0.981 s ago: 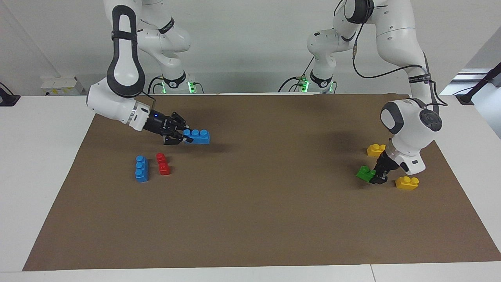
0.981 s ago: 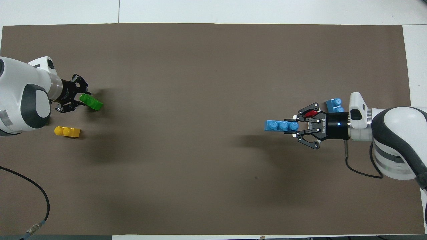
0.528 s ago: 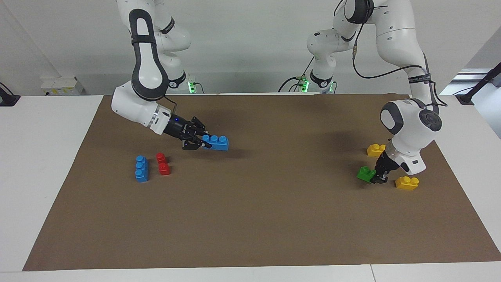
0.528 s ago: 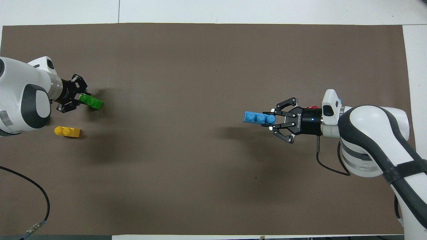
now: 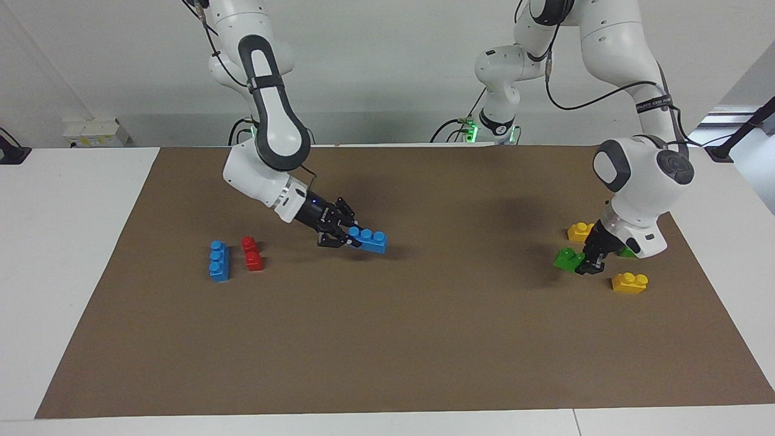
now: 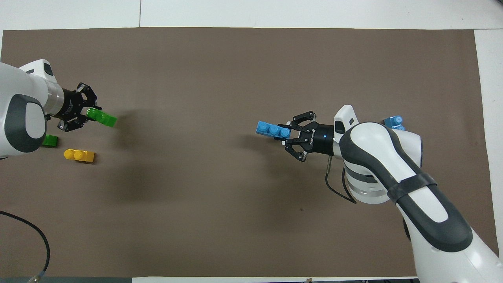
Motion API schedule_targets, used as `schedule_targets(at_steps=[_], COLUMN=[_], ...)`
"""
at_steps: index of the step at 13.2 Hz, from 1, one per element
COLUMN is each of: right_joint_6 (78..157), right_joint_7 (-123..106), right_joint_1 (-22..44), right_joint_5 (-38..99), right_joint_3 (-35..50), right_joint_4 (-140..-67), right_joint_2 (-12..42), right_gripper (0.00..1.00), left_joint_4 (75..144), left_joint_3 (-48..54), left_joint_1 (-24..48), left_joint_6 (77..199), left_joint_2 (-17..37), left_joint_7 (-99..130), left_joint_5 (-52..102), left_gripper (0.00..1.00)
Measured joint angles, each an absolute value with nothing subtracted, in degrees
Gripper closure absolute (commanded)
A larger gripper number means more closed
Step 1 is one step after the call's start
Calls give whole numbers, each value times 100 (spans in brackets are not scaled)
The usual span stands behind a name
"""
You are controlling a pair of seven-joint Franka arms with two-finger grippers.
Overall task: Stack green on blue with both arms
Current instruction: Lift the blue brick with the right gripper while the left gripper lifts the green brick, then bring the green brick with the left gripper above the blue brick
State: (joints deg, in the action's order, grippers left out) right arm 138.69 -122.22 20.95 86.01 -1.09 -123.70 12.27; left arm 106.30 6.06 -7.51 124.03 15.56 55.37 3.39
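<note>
My right gripper (image 5: pixel 346 237) is shut on one end of a blue three-stud brick (image 5: pixel 367 239) and holds it low over the mat, near the middle of the table; both show in the overhead view, the gripper (image 6: pixel 290 133) and the brick (image 6: pixel 272 129). My left gripper (image 5: pixel 585 265) is shut on a green two-stud brick (image 5: pixel 568 259), just above the mat at the left arm's end; the overhead view shows the gripper (image 6: pixel 90 114) and the brick (image 6: pixel 103 117). A second green brick (image 6: pixel 50 140) lies beside the left arm. A second blue brick (image 5: pixel 218 261) lies at the right arm's end.
A red two-stud brick (image 5: pixel 252 253) lies beside the loose blue brick. Two yellow bricks (image 5: pixel 580 231) (image 5: pixel 629 283) lie on either side of the left gripper. The brown mat (image 5: pixel 387 339) covers most of the white table.
My right gripper has carried the blue brick from the right arm's end toward the table's middle. My left gripper has risen slightly with the green brick, uncovering the second green brick.
</note>
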Motion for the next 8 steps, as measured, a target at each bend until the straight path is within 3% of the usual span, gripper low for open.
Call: schedule_targets(at_steps=[8], right_joint_6=[13889], right_joint_7=[-12664], right_joint_1=[2185], right_joint_5=[8694], right_joint_3=[-120], right_joint_4=[-12142], right_joint_2=[1707], right_gripper=[100], left_joint_4=[10508], left_joint_3=[663], left_joint_1=[422], left_joint_6=[11518], left_joint_2=[742], left_joint_7=[7475], left_joint_5=[343], left_gripper=[100])
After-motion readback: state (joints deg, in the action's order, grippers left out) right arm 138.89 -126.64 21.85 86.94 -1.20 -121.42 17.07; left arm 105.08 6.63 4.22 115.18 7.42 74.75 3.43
